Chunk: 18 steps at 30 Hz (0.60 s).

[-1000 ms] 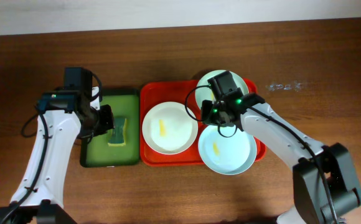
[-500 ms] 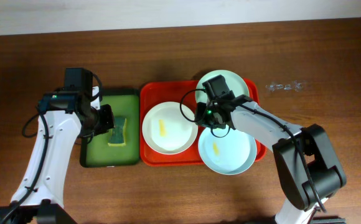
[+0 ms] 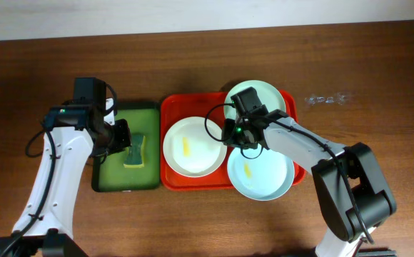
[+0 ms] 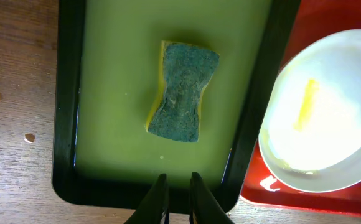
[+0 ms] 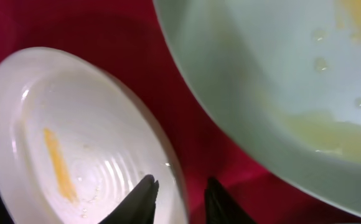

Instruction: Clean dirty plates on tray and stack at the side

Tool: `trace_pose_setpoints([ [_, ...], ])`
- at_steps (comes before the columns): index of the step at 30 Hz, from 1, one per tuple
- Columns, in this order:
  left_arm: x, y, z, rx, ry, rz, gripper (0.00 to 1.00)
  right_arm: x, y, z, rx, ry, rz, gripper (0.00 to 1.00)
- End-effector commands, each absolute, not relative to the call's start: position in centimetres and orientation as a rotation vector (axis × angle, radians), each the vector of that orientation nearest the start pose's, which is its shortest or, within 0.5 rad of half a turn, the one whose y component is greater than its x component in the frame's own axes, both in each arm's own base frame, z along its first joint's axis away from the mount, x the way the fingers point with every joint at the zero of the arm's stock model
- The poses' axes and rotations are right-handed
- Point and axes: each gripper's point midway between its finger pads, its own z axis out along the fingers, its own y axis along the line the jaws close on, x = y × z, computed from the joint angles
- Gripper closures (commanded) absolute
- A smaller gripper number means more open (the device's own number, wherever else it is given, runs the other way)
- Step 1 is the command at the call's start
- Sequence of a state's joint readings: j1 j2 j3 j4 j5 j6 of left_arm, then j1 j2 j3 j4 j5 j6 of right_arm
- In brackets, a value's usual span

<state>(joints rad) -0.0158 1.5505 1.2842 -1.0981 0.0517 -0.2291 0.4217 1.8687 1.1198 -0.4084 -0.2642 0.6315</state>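
Observation:
The red tray (image 3: 170,107) holds three plates. A white plate (image 3: 190,146) with a yellow smear lies on its left. One mint plate (image 3: 260,175) with a smear lies at the front right, another mint plate (image 3: 273,98) at the back right. My right gripper (image 3: 230,135) is low between the white plate and the mint ones. In the right wrist view its jaws (image 5: 180,182) stand open astride the white plate's (image 5: 75,143) right rim, one finger inside, one over the red tray (image 5: 187,106). My left gripper (image 4: 177,177) is narrowly open and holds nothing.
A dark green tray (image 3: 114,180) sits left of the red one, with a green and yellow sponge (image 3: 135,150) lying in it. The left gripper hovers over that tray's rim (image 4: 65,124), short of the sponge (image 4: 182,90). Bare wooden table surrounds both trays.
My right gripper has shifted left and down onto the white plate's right rim, and its arm has swung in over the tray. The left arm and the plates have not moved.

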Motion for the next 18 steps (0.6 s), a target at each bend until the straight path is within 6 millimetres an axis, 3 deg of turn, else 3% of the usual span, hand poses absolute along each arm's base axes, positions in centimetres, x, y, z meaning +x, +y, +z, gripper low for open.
trace_pose_setpoints([
  [1,31.6,-1.4,12.6,-0.318,2.935,-0.102,0.89,35.1,21.9,1.9,0.161,2.864,0.67,0.71],
  [8,31.5,-1.4,12.6,-0.319,2.936,-0.102,0.89,34.9,21.6,0.8,0.157,2.886,0.621,0.76],
  [12,31.5,-1.3,12.6,-0.319,2.938,-0.101,0.88,34.8,21.4,0.1,0.164,2.902,0.612,0.96],
  [18,31.4,-1.1,12.3,-0.321,2.941,-0.08,0.86,35.3,21.7,0.3,0.158,2.88,0.629,0.96],
])
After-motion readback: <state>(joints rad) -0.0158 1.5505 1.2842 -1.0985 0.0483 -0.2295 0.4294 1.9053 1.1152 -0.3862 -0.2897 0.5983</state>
